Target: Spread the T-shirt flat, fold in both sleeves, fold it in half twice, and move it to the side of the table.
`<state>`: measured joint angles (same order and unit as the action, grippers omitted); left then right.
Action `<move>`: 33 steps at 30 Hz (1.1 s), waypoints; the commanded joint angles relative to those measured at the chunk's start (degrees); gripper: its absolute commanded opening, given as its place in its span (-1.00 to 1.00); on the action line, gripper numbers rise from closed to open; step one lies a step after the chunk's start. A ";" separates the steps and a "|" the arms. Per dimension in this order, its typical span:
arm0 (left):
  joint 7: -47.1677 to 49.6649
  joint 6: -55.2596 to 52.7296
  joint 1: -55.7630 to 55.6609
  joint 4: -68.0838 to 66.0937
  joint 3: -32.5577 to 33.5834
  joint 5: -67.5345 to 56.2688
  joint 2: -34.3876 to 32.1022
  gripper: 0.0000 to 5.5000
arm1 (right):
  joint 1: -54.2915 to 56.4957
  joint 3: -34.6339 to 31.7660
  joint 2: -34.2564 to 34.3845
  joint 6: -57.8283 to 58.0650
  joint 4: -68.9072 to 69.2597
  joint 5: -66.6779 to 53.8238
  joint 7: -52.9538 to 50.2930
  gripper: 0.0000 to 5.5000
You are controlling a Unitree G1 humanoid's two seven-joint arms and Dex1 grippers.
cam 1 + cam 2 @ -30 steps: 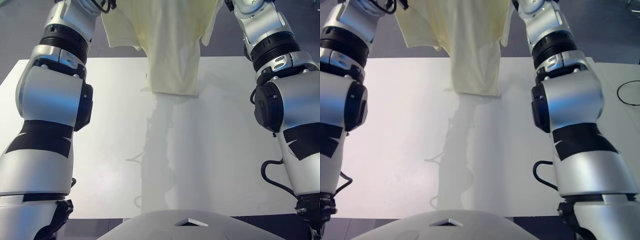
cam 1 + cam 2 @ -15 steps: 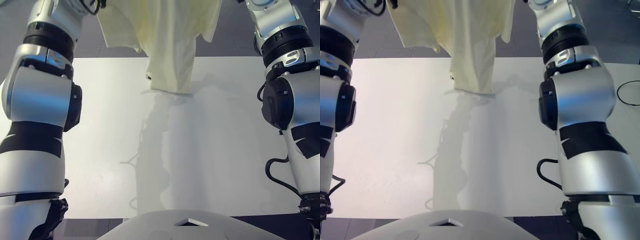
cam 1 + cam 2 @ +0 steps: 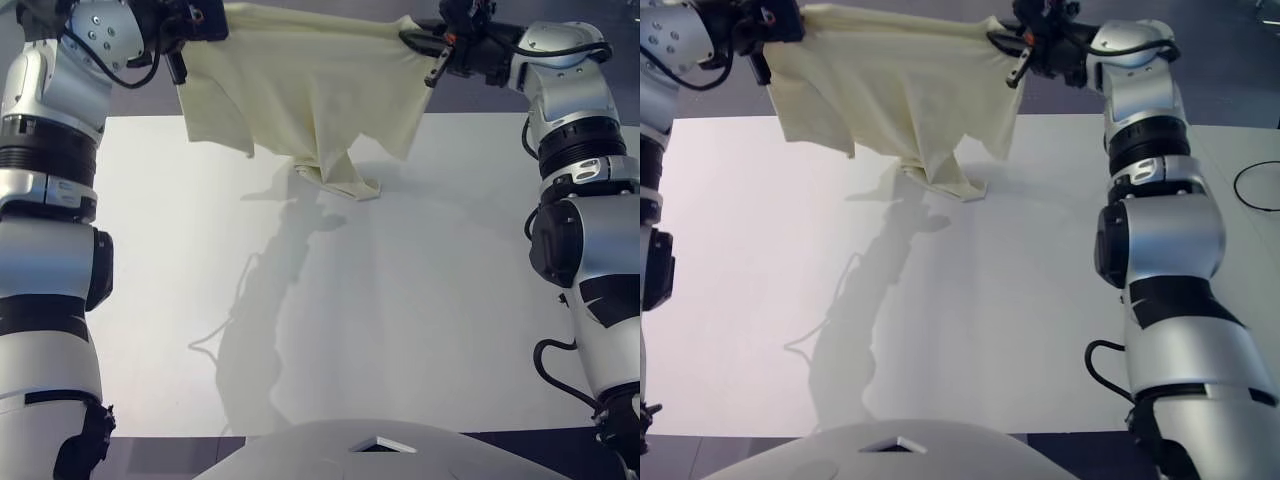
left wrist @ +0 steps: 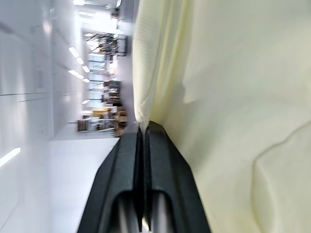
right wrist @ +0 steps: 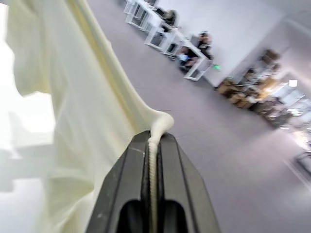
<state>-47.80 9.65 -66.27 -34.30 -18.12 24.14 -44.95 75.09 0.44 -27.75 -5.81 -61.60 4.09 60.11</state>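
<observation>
A pale yellow T-shirt (image 3: 300,90) hangs stretched between my two grippers above the far edge of the white table (image 3: 420,300). Its lowest part (image 3: 345,180) touches the tabletop near the far middle. My left gripper (image 3: 205,22) is shut on the shirt's upper left corner; in the left wrist view the fingers (image 4: 158,160) pinch the fabric edge (image 4: 142,114). My right gripper (image 3: 425,40) is shut on the upper right corner; in the right wrist view the cloth (image 5: 68,97) runs between the closed fingers (image 5: 175,184).
The table's far edge (image 3: 480,114) lies just under the hanging shirt, with grey floor beyond. A black cable loop (image 3: 1255,185) lies on a surface at the right. The tabletop in front of the shirt is bare white.
Both arms have swung outward and lower, bringing the already widely spread shirt down. Its bottom has come to rest on the table.
</observation>
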 commanded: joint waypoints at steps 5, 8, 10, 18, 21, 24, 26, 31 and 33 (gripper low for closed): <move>-18.63 -10.57 9.71 22.84 3.63 -7.63 -8.23 -1.00 | -3.59 1.95 -8.32 22.83 21.02 -7.06 17.97 -1.00; -25.06 -11.81 12.64 29.69 4.34 -11.58 -10.87 -1.00 | -7.47 5.16 -11.85 30.75 30.73 -9.69 26.84 -1.00; -28.92 -13.34 14.66 34.17 5.22 -14.97 -12.41 -1.00 | -11.48 7.91 -15.01 34.74 38.10 -12.20 31.17 -1.00; -39.79 -21.25 28.81 53.14 6.60 -27.48 -18.88 -1.00 | -25.94 15.25 -22.91 42.19 59.61 -21.65 32.25 -1.00; -41.95 -24.63 33.35 59.86 7.04 -31.58 -20.92 -1.00 | -31.66 16.25 -25.16 45.95 68.15 -24.78 32.18 -1.00; -42.84 -25.54 37.00 63.56 6.93 -33.24 -22.63 -1.00 | -36.96 16.74 -27.83 49.95 76.36 -28.63 32.19 -1.00; -42.69 -25.97 39.10 65.43 6.82 -33.99 -23.18 -1.00 | -40.77 16.99 -29.40 51.74 81.06 -30.53 31.93 -1.00; -39.37 -26.82 48.81 71.23 3.83 -32.81 -22.83 -1.00 | -51.72 18.98 -31.69 52.12 89.60 -30.87 28.16 -1.00; -37.14 -26.63 53.40 72.66 1.87 -31.11 -22.32 -1.00 | -54.76 20.71 -31.22 50.62 90.08 -28.61 25.47 -1.00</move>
<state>-87.07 -16.84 -17.40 36.82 -14.07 -9.01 -67.03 23.47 19.37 -58.39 46.24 27.45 -26.55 88.26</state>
